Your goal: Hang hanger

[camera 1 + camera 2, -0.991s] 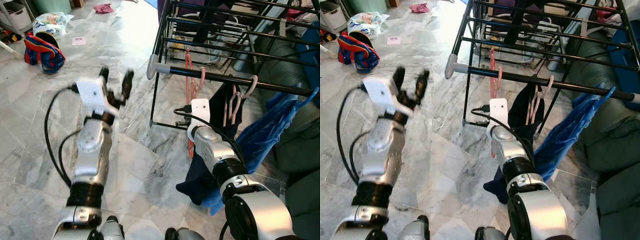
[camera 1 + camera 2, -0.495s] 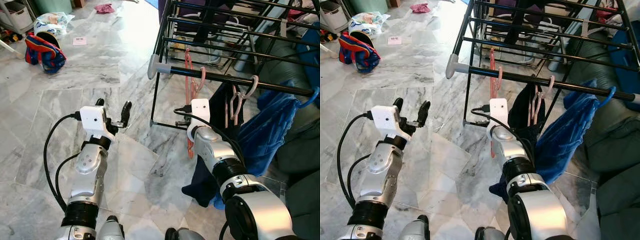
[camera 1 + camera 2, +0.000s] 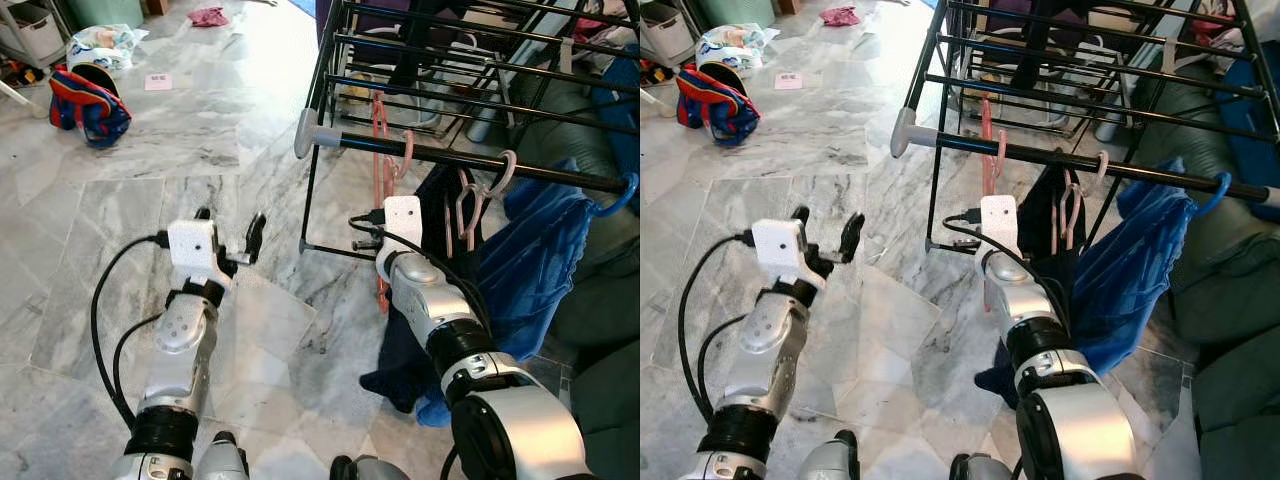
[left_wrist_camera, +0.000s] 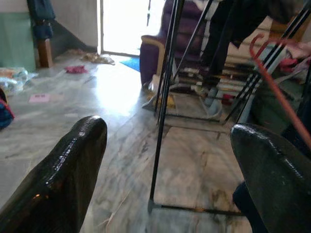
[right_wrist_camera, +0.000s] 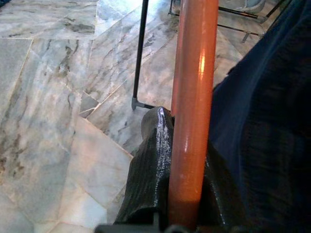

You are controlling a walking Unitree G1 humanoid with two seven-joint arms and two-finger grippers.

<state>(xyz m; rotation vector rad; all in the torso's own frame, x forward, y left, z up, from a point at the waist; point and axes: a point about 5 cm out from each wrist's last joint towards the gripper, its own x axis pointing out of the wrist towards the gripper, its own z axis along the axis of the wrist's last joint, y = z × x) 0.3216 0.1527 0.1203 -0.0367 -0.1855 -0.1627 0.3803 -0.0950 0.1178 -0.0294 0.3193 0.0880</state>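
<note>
Orange-red and glossy, the hanger (image 5: 193, 97) runs straight up between the jaws of the right gripper (image 5: 167, 184), which are closed on its shaft; one black finger (image 5: 150, 165) presses against its side in the right wrist view. From the head camera the same hanger is held at the front rail (image 3: 470, 158) of the black drying rack (image 3: 1090, 90), its hook free of the rail near the grey end cap (image 3: 305, 133). The right arm reaches forward under that rail, its white wrist block just below it, and the hanger's lower end shows beneath the wrist. Beside the arm, dark navy clothing (image 3: 415, 340) drapes down toward the floor, touching the hanger in the wrist view. Pale pink hangers (image 3: 1077, 200) hook onto the rail a little farther along, and a blue garment (image 3: 545, 260) hangs on a blue hook (image 3: 622, 195) near the rail's far end.

The left gripper (image 3: 228, 235) is held out over the grey marble floor (image 3: 890, 310), well apart from the rack, with its jaws spread wide and nothing between them; the left wrist view looks between the two fingertips (image 4: 73, 160) toward a thin rack leg.

Farther off on the floor lie a red and blue bag (image 3: 88, 105), a white plastic bag (image 3: 732, 45) and a pink cloth (image 3: 207, 16). A dark green sofa (image 3: 1230, 290) stands to the right of the rack.
</note>
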